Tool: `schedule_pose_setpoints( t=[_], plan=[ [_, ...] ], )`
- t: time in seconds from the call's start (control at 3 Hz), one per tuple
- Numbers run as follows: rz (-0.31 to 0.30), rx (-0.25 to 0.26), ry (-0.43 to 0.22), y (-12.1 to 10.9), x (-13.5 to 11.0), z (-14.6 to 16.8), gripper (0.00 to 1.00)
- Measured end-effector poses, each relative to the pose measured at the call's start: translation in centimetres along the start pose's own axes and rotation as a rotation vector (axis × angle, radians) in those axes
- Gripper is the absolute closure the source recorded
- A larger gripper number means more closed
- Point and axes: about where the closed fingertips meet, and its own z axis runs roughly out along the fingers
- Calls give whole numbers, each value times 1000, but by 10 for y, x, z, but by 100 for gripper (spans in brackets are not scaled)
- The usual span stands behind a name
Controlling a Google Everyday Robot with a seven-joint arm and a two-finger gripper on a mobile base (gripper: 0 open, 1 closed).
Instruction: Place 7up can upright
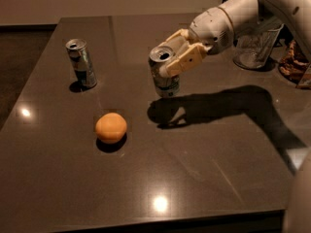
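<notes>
The 7up can [164,73], a short silver can with green and white markings, stands nearly upright at the middle of the dark table [204,159], its pull-tab top facing up. Its base is at the tabletop or just above it. My gripper [179,57] reaches in from the upper right and is shut on the can's upper part, one cream finger [184,64] in front and the other behind it.
A taller slim silver can with a dark teal label [81,63] stands at the left. An orange [111,127] lies in front of the middle. A clear glass container [253,47] and a snack bag [294,64] sit at the far right.
</notes>
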Motion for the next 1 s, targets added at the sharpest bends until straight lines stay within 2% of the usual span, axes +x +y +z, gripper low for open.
schedule_pose_setpoints(
  t=[0.33,0.67,1.0],
  plan=[
    [44,49,-56,9,8,6,100],
    [81,111,-96,4,19,10,100],
    [129,177,-157,-7,26,7,82]
  ],
)
